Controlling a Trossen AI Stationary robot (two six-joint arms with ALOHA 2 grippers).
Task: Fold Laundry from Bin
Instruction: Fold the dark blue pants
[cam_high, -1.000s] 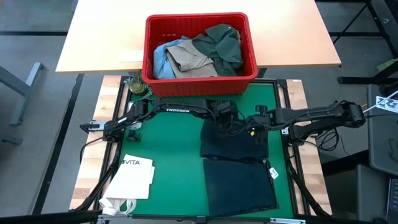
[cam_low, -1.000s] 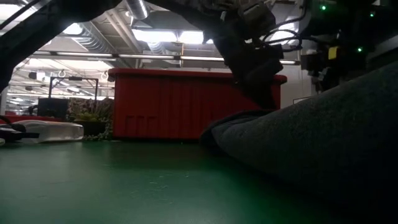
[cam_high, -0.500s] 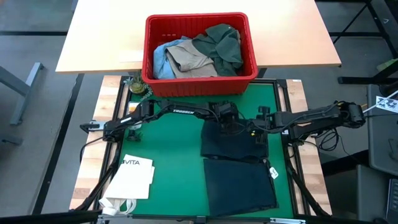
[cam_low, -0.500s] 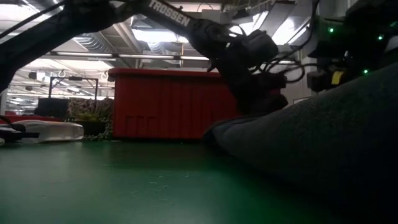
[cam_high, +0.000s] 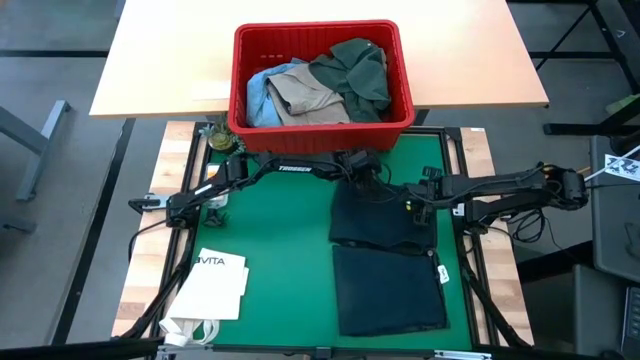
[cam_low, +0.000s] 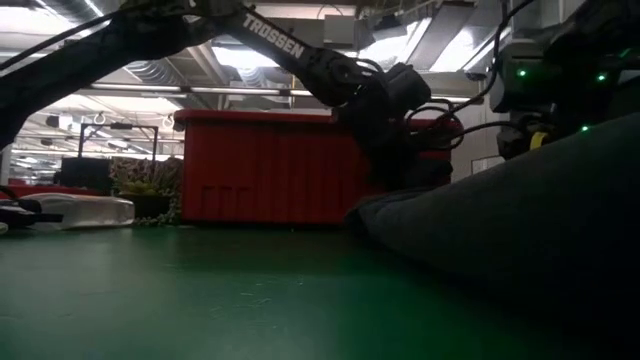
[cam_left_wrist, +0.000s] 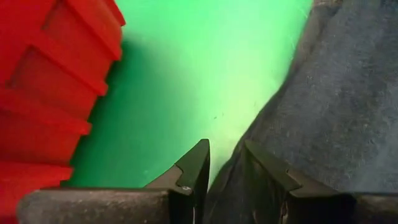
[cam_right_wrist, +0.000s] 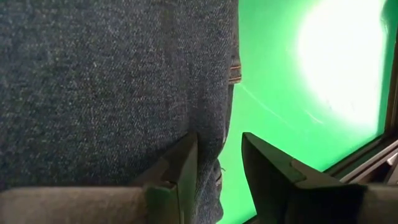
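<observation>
Paper bag (cam_high: 213, 285): you have the white VITA bag lying on the near left of the green mat (cam_high: 275, 240); it is no part of the laundry.
Trousers (cam_high: 385, 260): your dark trousers lie on the mat's right half, folded over once, with a crosswise crease between the near and far halves. I judge this garment part-folded, not finished.
Left gripper (cam_left_wrist: 225, 163): its jaws pinch the far left corner of the trousers, narrow, cloth between them.
Right gripper (cam_right_wrist: 219, 155): it clamps the far right edge of the trousers in the same narrow way.
Bin (cam_high: 322, 140): it stands just beyond the mat.
Left to do: the green shirt (cam_high: 352, 68), the tan garment (cam_high: 305, 95) and the light blue jeans (cam_high: 258, 95) wait in the bin, so most of your folding lies ahead.
</observation>
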